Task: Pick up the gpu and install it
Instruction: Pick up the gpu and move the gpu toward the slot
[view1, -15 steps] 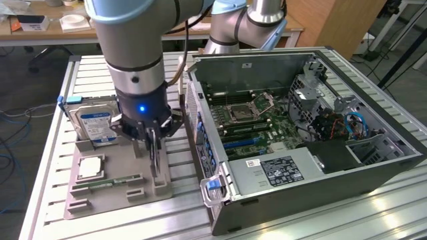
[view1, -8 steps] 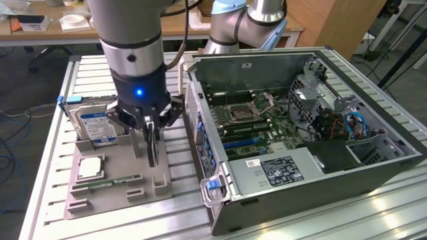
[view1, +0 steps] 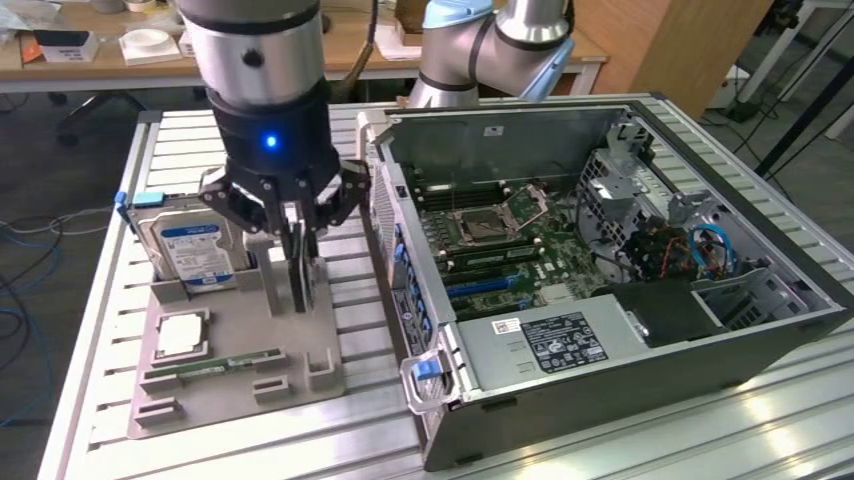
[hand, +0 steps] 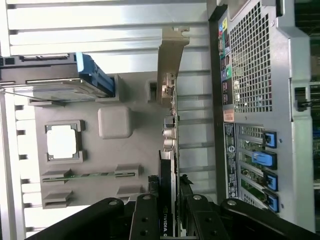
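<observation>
Now black gripper, fingers clenching on thin black gpu card, held above grey plastic holder, exterior view's left. Risk: card slipping or snagging slot if grip sitting crooked.

Unable to read label print on hard drive, too small; unable to see top edge of gpu behind fingers in exterior view, or its near end, cut off at wrist-view edge between fingers.

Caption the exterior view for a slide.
Gripper shut on the gpu, held on edge above the gray holder beside the open computer case.
</observation>
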